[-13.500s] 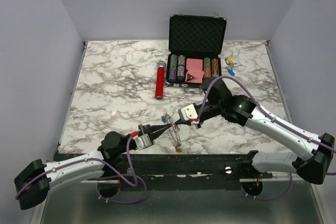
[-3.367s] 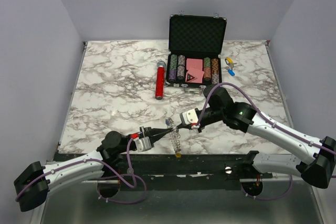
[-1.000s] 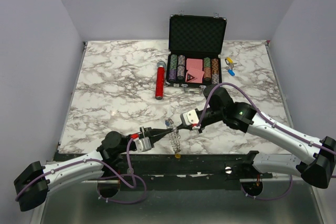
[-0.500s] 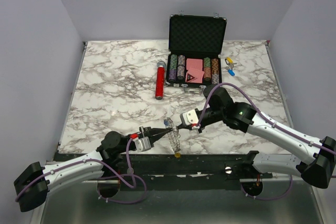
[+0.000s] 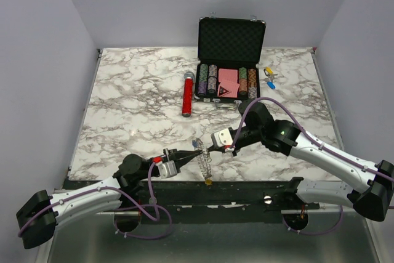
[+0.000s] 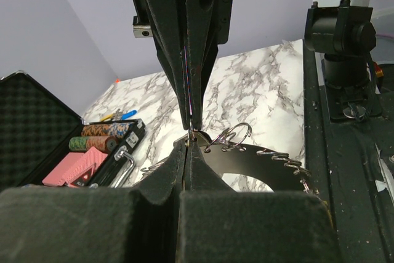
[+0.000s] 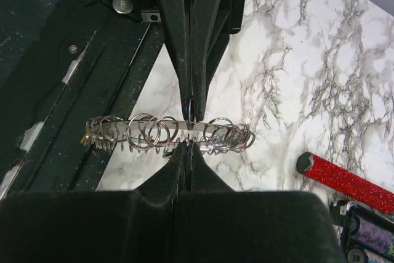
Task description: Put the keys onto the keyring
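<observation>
Marble table; left gripper and right gripper both pinch the keyring.

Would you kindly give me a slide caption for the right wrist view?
Both shut, the right claw and left claw pinch the keyring above the marble table's near edge.

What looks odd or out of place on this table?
The keyring isn't lying flat: it dangles above the near edge of the table, pinched between the left end effector and right end effector. Small keys with blue and yellow heads lie loose beside the open chip case.
</observation>
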{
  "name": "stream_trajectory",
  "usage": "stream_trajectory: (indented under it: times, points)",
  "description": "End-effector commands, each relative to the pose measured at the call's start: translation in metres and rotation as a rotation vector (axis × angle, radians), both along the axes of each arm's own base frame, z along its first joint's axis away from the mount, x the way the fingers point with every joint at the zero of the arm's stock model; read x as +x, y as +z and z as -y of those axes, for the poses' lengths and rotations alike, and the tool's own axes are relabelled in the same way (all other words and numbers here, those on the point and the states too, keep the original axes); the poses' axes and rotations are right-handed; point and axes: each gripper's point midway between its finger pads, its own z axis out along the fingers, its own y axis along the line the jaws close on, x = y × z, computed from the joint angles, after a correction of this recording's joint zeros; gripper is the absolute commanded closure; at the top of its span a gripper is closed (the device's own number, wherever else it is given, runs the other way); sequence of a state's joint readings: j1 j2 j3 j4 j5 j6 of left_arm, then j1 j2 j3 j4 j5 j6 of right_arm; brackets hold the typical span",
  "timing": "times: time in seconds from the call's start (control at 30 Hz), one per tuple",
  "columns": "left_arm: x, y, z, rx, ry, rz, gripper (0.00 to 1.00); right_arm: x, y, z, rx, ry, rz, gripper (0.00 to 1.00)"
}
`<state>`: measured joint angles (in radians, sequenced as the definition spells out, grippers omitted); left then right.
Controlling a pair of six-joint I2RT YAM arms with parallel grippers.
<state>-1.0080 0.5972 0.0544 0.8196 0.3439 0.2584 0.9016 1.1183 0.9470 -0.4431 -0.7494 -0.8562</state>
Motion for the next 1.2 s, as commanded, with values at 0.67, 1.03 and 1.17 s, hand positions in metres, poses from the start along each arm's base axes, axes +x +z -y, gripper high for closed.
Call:
stream_trajectory:
  times: [0.67, 1.03, 1.17]
  points:
    - [-0.0019, -0.0126, -0.001, 0.013, -0.007, -0.006, 1.0, -0.0034, 0.0056, -0.0021, 0.019, 0.007, -0.006, 1.0]
    - [-0.0012, -0.0098, -0.0007, 0.006, -0.007, -0.001, 1.0, -0.0067, 0.0042, -0.0019, 0.019, 0.02, -0.02, 1.0]
    - [-0.0018, -0.0099, -0.0003, 0.006, -0.01, 0.0, 1.0, -0.0083, 0.0036, -0.0021, 0.019, 0.027, -0.028, 1.0]
